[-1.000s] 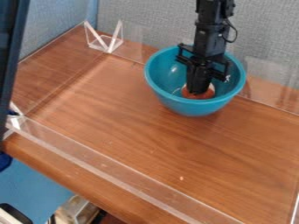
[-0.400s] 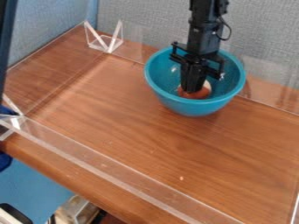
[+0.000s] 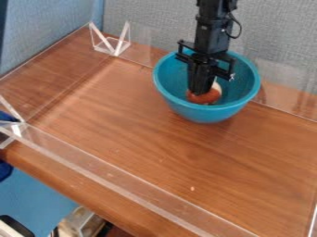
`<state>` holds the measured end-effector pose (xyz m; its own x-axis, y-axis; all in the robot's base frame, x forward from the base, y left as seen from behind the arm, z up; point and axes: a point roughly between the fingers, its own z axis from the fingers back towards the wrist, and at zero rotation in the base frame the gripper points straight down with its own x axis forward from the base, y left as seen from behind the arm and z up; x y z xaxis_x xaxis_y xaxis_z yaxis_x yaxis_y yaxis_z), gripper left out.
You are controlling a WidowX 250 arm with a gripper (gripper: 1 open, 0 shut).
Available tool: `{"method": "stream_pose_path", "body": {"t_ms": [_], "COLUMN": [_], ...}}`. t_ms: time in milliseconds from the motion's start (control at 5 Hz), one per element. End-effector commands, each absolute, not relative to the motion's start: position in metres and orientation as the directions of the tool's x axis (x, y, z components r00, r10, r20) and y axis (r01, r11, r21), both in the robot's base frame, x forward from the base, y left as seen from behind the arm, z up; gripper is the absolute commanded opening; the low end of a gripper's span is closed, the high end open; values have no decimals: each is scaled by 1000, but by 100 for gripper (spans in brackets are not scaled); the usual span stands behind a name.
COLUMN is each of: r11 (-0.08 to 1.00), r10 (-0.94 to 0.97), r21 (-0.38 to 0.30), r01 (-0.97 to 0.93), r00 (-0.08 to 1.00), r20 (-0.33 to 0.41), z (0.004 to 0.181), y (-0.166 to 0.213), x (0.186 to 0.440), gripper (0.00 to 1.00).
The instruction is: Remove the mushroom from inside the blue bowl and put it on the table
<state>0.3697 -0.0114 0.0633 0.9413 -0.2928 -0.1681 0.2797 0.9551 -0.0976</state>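
The blue bowl [image 3: 186, 100] stands on the table [image 3: 136, 139] toward the back right. My gripper [image 3: 203, 90] reaches straight down into the bowl from above. Its black fingers are shut on the mushroom [image 3: 210, 93], whose orange-brown cap shows just beside and under the fingertips. The mushroom's stem shows just right of the fingers. Whether the mushroom still touches the bowl's floor I cannot tell.
Clear acrylic walls [image 3: 74, 162] run along the table's edges, with a clear triangular bracket [image 3: 109, 41] at the back left corner. A wide stretch of bare wood lies left of and in front of the bowl.
The gripper has shifted slightly left and up inside the bowl with the mushroom; more of the orange cap now shows. The bowl has stayed in place.
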Motion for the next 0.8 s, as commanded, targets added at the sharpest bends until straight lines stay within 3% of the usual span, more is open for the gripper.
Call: {"method": "stream_pose_path", "body": {"t_ms": [0, 600], "r11": [960, 964], "r10": [-278, -264], "r21": [-65, -56], "r01": [274, 261], "r00": [958, 962], "r20": [-70, -67], "z": [105, 115], "y": [-6, -4], "x": [371, 367], "gripper": [0, 0]}}
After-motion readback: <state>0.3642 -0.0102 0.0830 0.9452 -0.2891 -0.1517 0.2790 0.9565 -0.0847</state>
